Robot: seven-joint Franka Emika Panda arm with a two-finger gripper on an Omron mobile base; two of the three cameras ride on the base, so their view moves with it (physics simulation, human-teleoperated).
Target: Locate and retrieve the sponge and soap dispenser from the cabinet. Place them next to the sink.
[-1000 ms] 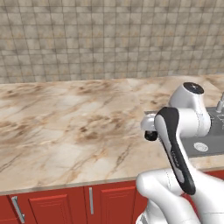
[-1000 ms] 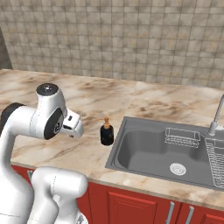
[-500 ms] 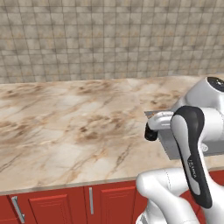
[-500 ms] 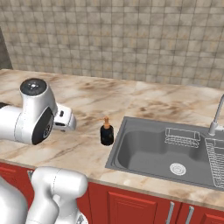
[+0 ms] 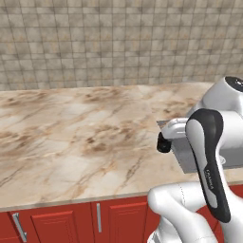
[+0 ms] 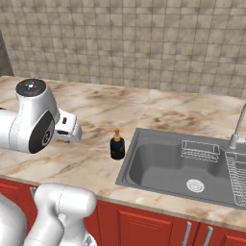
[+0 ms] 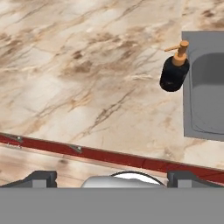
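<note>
Right base view: soap dispenser [image 6: 117, 146] stands upright on the marble counter [image 6: 96, 115], just beside the left rim of the sink [image 6: 158, 163]. Same bottle in hand view [image 7: 174, 72], pump spout pointing away from the basin. In left base view it is partly hidden behind the arm [image 5: 163, 143].

Gripper: fingertips sit at the bottom edge of hand view, dark blocks at both corners [image 7: 41, 178], well apart, nothing between them. Spread and empty.

Sponge: not located in these frames; judged still to be fetched.

Handling, judged: bottle is rigid, smooth and round, likely slippery; squat body should stay stable. Best hold across the black body, below the pump; the thin orange neck and spout would twist or slip. Sponge will be light and soft, so pinch across its short sides.
</note>
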